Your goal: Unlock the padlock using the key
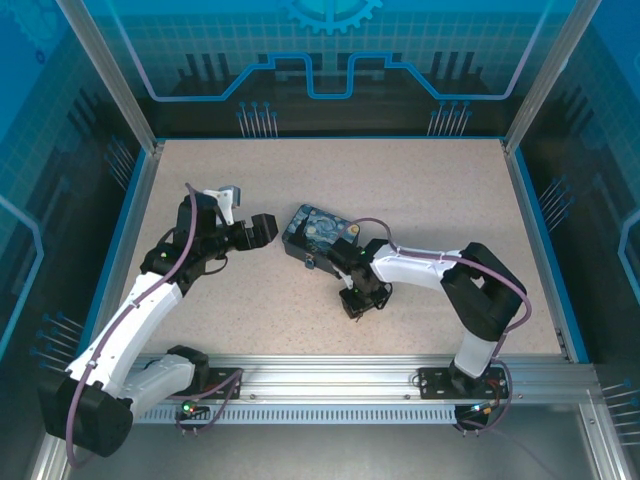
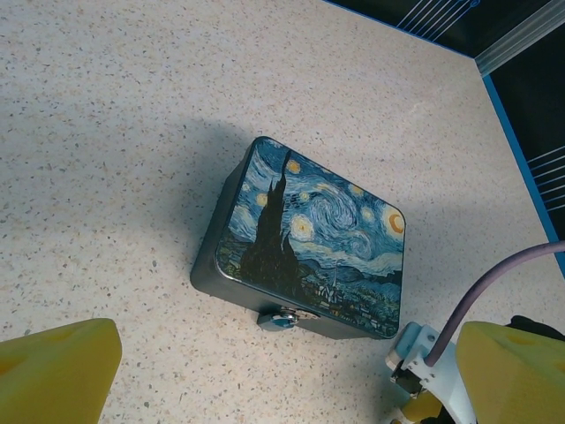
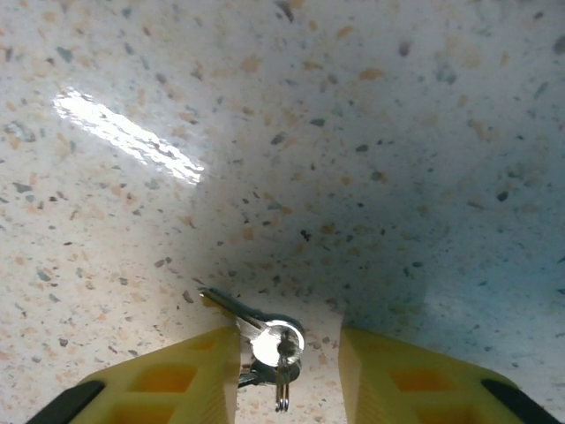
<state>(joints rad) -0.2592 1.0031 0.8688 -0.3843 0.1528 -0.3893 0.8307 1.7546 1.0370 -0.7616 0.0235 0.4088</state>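
Top external view first, and the speckled tabletop point(image 1: 430, 200) takes up most of the scene. Both arms are reaching in from the near edge. The left arm point(image 1: 140, 310) stretches up the left side and the right arm point(image 1: 430, 270) is bent across toward the middle.

Sitting near the centre is the dark blue starry-night tin point(image 1: 322, 232), lid shut, turned at a slight angle.

The left tool point(image 1: 262, 230) hovers just left of the tin. On its wrist camera the yellow fingers point(image 2: 53, 371) are spread wide with nothing between them, and the tin lies right ahead.

The right tool point(image 1: 358, 303) points down at the tabletop just near and right of the tin. Its two yellow fingers point(image 3: 177, 380) are parted a modest way, one on each side of the prize, not clamped on it.

Down to the small stuff now: the padlock point(image 2: 281, 318) sits at the middle of the tin's near side wall, a tiny blue-and-silver lump against the tabletop.

Smallest of all is the key point(image 3: 265, 331), flat on the tabletop in the gap between the right tool's fingers and closer to one of them. Whether metal meets finger, I cannot tell.
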